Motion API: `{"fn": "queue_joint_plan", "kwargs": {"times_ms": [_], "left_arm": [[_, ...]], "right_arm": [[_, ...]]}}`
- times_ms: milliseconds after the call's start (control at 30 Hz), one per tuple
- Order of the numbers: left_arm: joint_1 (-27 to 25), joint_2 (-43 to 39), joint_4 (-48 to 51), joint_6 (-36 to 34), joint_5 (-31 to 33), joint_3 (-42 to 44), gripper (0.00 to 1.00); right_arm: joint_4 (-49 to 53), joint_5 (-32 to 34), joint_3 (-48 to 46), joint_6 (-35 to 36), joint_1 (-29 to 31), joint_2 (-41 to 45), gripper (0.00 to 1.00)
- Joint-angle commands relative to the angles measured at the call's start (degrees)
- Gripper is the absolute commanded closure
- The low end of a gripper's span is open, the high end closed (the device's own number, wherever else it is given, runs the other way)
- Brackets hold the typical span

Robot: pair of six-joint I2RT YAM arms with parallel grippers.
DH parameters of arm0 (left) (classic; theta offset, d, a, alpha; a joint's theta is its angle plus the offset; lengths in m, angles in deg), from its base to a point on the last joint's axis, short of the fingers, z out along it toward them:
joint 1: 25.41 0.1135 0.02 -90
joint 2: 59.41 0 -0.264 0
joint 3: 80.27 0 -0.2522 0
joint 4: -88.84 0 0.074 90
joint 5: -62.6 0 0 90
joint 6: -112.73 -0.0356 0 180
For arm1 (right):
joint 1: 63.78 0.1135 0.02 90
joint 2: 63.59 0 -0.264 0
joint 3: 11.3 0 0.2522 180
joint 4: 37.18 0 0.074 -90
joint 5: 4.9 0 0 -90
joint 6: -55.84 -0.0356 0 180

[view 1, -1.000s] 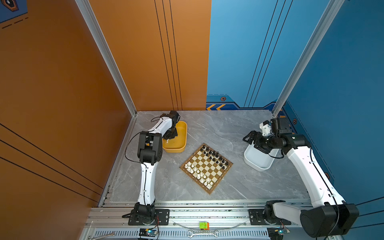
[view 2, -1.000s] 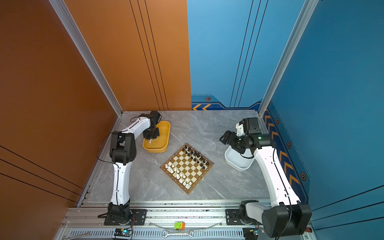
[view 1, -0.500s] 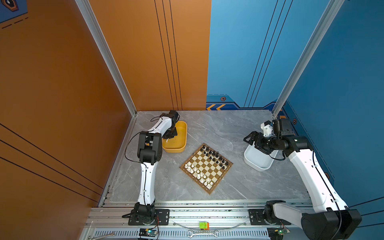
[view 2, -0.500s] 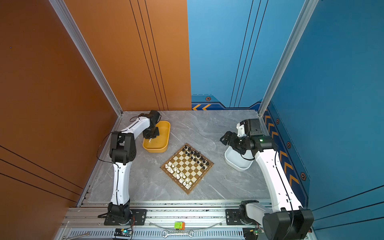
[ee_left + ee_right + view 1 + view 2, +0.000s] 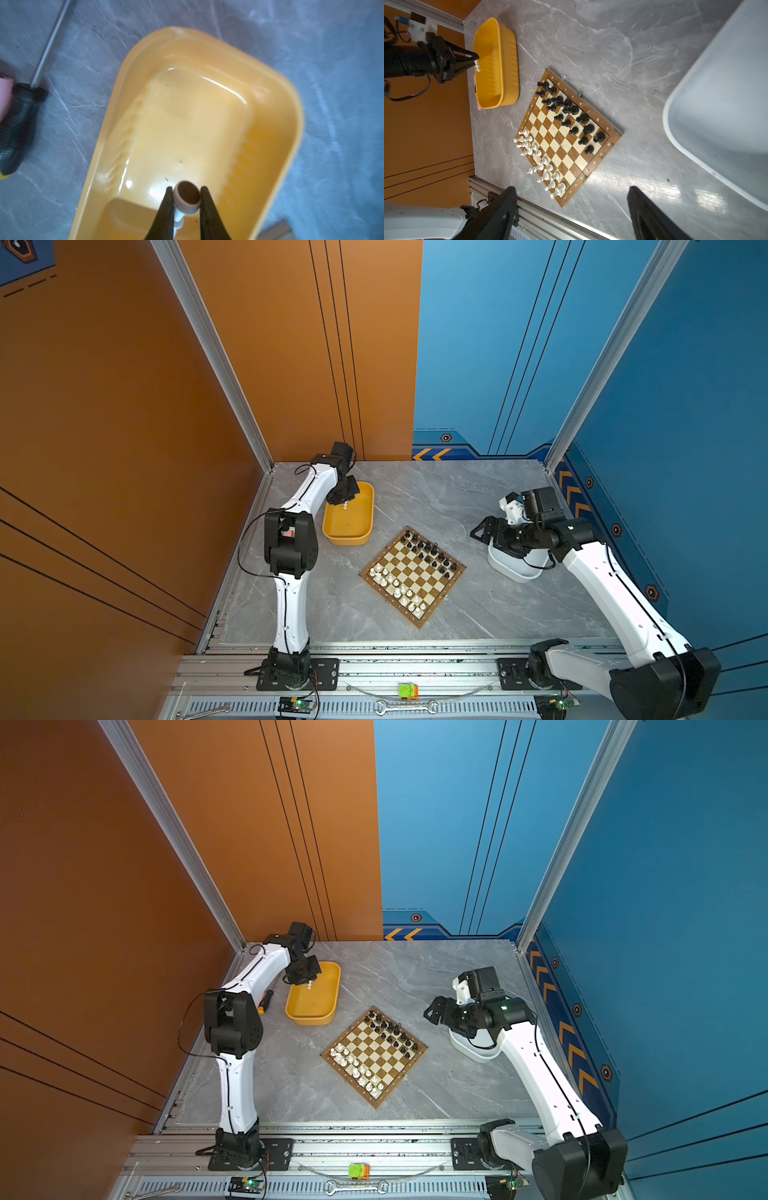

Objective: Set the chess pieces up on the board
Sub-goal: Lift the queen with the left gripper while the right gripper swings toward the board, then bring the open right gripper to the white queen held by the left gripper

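**Q:** What does the scene show, and where are the chess pieces?

**A:** In both top views the board (image 5: 417,570) lies cornerwise on the grey tabletop (image 5: 457,497). The black pieces (image 5: 428,551) fill its far side and the white pieces (image 5: 395,589) its near side. One white piece (image 5: 186,199) is off the board. The left gripper (image 5: 187,188) pinches it by its round base above the yellow tray (image 5: 349,537).

**Q:** And the other arm?

**A:** The right gripper (image 5: 572,188) hangs near the white tray (image 5: 515,576). Its jaws are spread wide and hold nothing.

**Q:** What could go wrong from here?

**A:** Probably the grip itself. The brown underside of the base faces the wrist camera, so the head points away from the gripper. Lowered that way, the piece would likely land on its head or side and roll. A round base between two narrow fingertips may also twist or slip during the carry.

**Q:** Is there any risk at the board?

**A:** Yes. The white rows are crowded, and the black fingers are broad beside such small figures. Coming down into a gap could nudge the neighbouring pieces over. The top views are too small to tell which square is empty, so a wrong square is possible too.
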Motion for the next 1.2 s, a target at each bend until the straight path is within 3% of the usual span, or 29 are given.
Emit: {"fn": "queue_joint_plan", "kwargs": {"times_ms": [0,133,300,600,733,800,1000,1167], "left_arm": [[-0.3,-4.6,0.9,3.8,-4.5,-0.7,0.93],[-1.2,-7.6,0.8,6.2,-7.1,-0.1,0.94],[-2.9,-13.1,-0.3,8.5,-8.2,3.1,0.94],[-3.7,-24.2,-5.6,12.8,-10.3,14.1,0.94],[-4.0,-26.9,-6.9,14.2,-10.6,16.8,0.94],[-4.0,-27.8,-7.7,15.1,-10.8,17.5,0.94],[-4.6,-28.0,-10.4,17.5,-11.5,17.6,0.94],[-5.1,-27.6,-11.9,18.9,-12.0,16.8,0.95]], "right_arm": [[-9.0,0.5,0.5,-0.8,4.0,-4.7,0.14],[-17.6,-2.0,4.5,-1.5,9.0,-13.2,0.18],[-26.2,-6.1,13.6,-1.2,15.4,-24.7,0.35],[-41.8,-8.6,19.0,-3.6,21.2,-33.9,0.55],[-48.3,-9.1,19.2,-6.0,22.8,-36.2,0.57],[-55.8,-9.2,17.1,-10.2,22.6,-36.6,0.56],[-85.5,-13.9,14.6,-34.6,20.6,-44.5,0.56],[-106.1,-12.7,14.7,-52.9,20.4,-52.6,0.56]]}}
